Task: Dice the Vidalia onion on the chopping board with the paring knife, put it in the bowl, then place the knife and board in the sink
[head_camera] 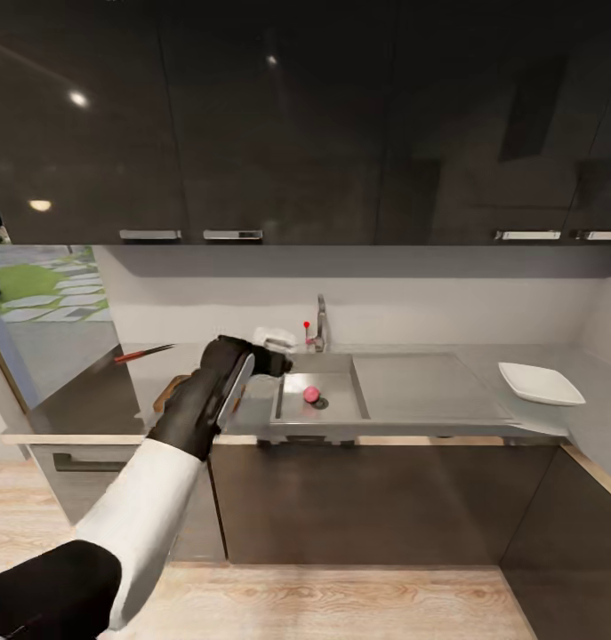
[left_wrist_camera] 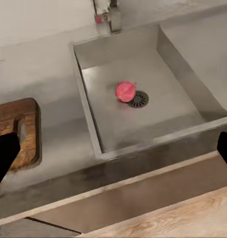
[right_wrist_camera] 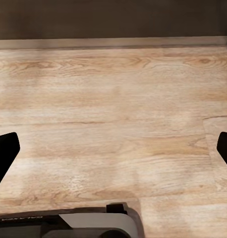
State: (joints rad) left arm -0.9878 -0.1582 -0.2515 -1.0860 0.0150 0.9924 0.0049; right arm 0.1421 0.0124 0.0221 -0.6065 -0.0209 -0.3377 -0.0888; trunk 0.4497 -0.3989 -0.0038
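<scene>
Nothing looked done yet: the onion (left_wrist_camera: pixel 125 91) lay by the drain in the sink (left_wrist_camera: pixel 88 106), just ahead of the left gripper (left_wrist_camera: pixel 113 151), spread wide and empty, the board (left_wrist_camera: pixel 17 131) untouched beside it.

— Was it bright?
— Evenly, softly lit; ceiling lights glared as spots on the glossy upper cabinets (head_camera: pixel 252 116).
— Sharp?
— Slightly soft renders; edges bowed; faint shadow lay under the cabinets.
</scene>
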